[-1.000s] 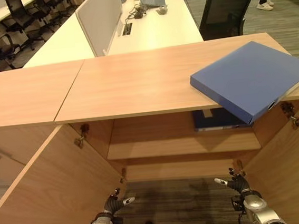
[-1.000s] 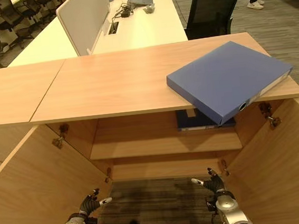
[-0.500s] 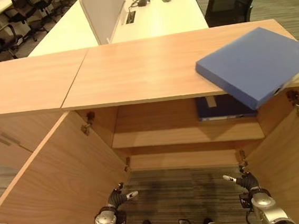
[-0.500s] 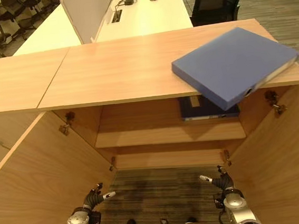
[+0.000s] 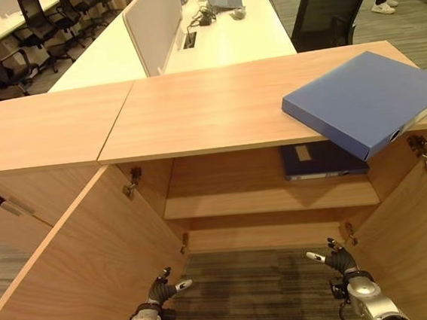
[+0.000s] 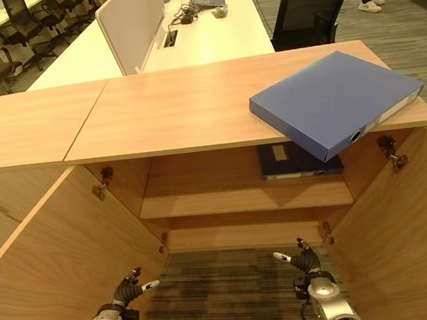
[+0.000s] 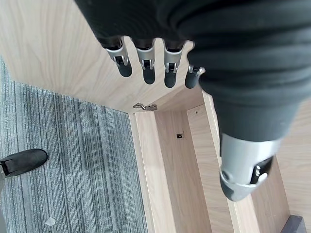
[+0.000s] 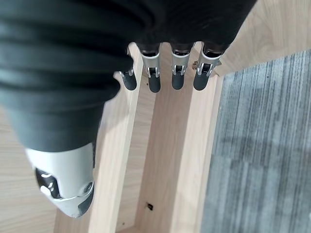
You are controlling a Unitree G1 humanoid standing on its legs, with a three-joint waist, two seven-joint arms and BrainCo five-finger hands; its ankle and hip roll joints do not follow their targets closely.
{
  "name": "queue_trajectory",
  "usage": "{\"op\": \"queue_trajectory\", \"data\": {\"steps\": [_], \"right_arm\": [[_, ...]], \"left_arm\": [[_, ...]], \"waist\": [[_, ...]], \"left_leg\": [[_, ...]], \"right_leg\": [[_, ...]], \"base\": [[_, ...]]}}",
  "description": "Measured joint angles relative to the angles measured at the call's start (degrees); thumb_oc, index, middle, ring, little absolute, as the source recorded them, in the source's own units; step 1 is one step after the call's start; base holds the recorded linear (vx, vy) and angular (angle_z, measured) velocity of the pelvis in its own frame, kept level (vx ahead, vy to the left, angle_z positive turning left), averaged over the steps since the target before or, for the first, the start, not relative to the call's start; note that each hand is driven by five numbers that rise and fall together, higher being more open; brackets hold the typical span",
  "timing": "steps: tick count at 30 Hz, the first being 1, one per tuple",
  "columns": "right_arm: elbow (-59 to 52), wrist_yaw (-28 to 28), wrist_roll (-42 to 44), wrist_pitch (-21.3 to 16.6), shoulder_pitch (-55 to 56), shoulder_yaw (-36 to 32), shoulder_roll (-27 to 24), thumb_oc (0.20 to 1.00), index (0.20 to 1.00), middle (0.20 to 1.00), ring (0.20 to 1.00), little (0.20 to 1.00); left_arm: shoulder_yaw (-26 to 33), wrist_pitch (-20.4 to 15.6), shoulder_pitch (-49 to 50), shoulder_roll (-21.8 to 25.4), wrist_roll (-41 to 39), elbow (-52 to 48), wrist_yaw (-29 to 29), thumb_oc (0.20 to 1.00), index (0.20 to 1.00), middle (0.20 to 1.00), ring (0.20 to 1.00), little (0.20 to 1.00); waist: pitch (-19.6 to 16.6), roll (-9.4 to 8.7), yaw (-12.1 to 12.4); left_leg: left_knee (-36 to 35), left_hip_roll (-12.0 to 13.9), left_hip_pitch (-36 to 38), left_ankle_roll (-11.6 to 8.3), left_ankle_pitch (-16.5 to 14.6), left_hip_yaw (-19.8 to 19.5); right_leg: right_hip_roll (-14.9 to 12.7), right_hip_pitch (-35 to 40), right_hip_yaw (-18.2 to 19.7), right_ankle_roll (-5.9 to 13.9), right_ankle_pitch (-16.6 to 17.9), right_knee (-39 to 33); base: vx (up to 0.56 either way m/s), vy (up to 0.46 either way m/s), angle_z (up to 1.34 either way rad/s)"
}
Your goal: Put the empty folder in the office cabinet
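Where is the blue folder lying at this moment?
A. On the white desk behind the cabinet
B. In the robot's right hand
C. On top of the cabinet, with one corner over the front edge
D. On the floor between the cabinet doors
C: the blue folder rests on the cabinet top, its corner jutting past the front edge.

My two eye views look down from my head at the open cabinet [image 5: 270, 200], sharing nearly the same scene from slightly offset spots. Each wrist view looks along my own fingers [image 7: 146, 68] from very close, toward the cabinet's lower boards and the carpet [image 8: 257, 160].
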Motion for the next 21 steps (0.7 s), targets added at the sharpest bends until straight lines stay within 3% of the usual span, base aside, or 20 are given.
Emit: {"op": "queue_trajectory", "data": {"steps": [13,21], "right_arm": [[0.5,-1.1,-0.2,0.0,1.1,-0.4,-0.1,1.0,1.0,1.0,1.0,1.0],[-0.5,-4.9,-0.6,-0.3,2.3,-10.1,-5.6,1.0,1.0,1.0,1.0,1.0]], "left_arm": [[0.3,0.0,1.4,0.1,0.0,0.0,0.1,1.0,1.0,1.0,1.0,1.0],[3.0,-0.6,2.3,1.2,0.0,-0.7,0.2,1.0,1.0,1.0,1.0,1.0]], "waist": [[-1.2,-0.71,0.0],[-1.6,-1.89,0.0]], "left_leg": [[0.0,0.0,0.0,-0.05,0.0,0.3],[0.3,-0.1,-1.9,-0.23,0.2,1.2]], "right_leg": [[0.0,-0.3,0.2,0.01,0.1,0.0],[0.1,-2.6,1.2,0.29,0.7,0.6]], "base": [[0.0,-0.001,0.0],[-0.06,-0.016,-0.06]]}}
